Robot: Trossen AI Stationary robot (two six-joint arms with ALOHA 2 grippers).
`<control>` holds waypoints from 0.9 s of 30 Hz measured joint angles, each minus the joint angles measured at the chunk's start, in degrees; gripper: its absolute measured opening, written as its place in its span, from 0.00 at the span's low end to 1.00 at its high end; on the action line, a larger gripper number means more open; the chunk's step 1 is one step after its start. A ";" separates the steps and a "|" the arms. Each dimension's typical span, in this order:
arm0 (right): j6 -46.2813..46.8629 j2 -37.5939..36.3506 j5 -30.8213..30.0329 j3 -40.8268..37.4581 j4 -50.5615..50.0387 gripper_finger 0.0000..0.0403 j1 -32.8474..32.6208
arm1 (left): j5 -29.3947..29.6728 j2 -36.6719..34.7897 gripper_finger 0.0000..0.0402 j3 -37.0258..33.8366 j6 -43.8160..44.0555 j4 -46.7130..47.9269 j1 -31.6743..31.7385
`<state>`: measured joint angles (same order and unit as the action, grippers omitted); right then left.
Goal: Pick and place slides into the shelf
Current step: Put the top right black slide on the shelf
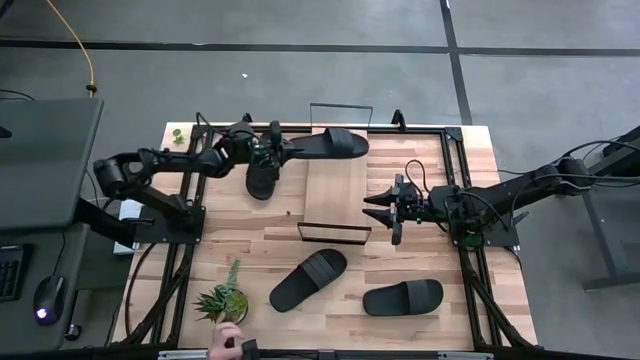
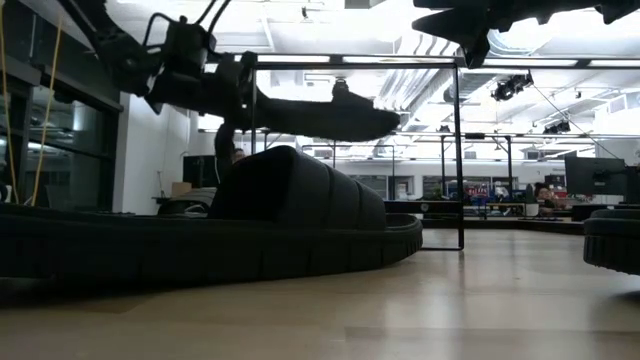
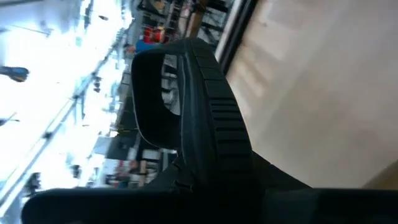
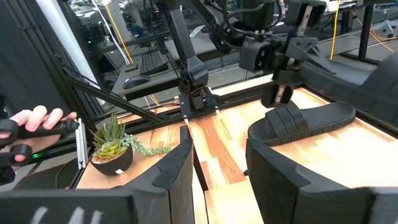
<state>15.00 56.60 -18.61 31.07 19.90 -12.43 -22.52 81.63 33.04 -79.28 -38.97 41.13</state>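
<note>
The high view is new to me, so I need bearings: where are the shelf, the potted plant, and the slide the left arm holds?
shelf (image 1: 337,190): high view, bare middle of its wood board.
potted plant (image 1: 224,299): high view, its green leaves.
held slide (image 1: 335,143): high view, its strap band.

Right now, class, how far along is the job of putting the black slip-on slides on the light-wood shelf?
Done: none rest on the light-wood shelf. In hand: the left gripper holds one black slide above its far end. Left: three slides on the table; the right gripper waits open.
</note>
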 joint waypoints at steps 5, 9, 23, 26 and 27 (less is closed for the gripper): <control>0.00 0.00 -0.55 0.00 -0.01 0.35 0.00 | -4.96 2.55 0.11 2.43 1.61 -1.73 2.90; 0.00 0.00 -0.85 0.00 -0.02 0.35 0.00 | -7.21 5.96 0.11 4.97 1.72 -1.39 4.48; 3.73 2.74 -0.80 -0.07 -0.45 0.35 0.00 | -11.15 19.25 0.11 15.09 -0.06 -0.84 5.77; 4.61 3.92 -0.76 -0.07 -0.41 0.35 0.00 | -11.09 21.31 0.11 16.46 -1.01 0.08 6.25; 4.59 4.24 -0.76 -0.07 -0.36 0.35 0.00 | -11.22 21.82 0.11 16.59 -1.42 0.25 6.60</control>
<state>19.59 60.84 -19.38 31.00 19.54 -12.43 -33.74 103.46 49.62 -80.71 -38.72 47.73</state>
